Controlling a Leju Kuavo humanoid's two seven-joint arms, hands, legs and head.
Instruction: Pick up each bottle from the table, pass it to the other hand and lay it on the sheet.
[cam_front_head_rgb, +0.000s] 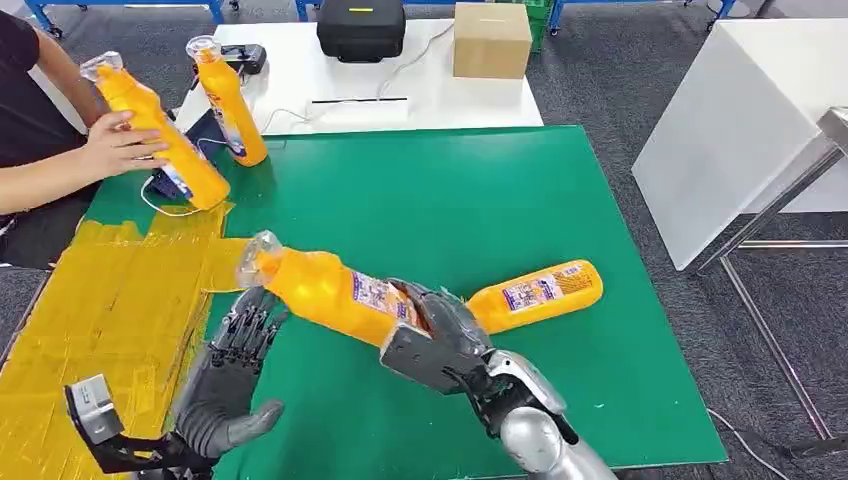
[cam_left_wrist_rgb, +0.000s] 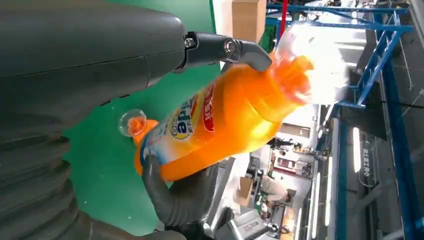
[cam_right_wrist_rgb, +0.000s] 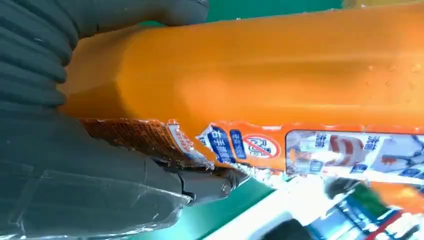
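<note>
Green table (cam_front_head_rgb: 480, 210); right robot hand (cam_front_head_rgb: 432, 335) grips bottle (cam_front_head_rgb: 325, 290); left robot hand (cam_front_head_rgb: 228, 370) open.

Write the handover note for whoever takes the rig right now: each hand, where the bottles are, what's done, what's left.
Right hand: grips an orange bottle by its body, held above the green mat, cap toward the left hand.
Left hand: fingers spread under the bottle's cap end, holding nothing.
Second bottle: lies on the mat beside the right hand.
Third bottle: stands at the mat's far left edge. A person's hand holds a fourth bottle, tilted, near it.
Yellow sheet: no bottle on it.
Done: first bottle lifted. Left: the pass, the laying down, then the other bottles.
</note>
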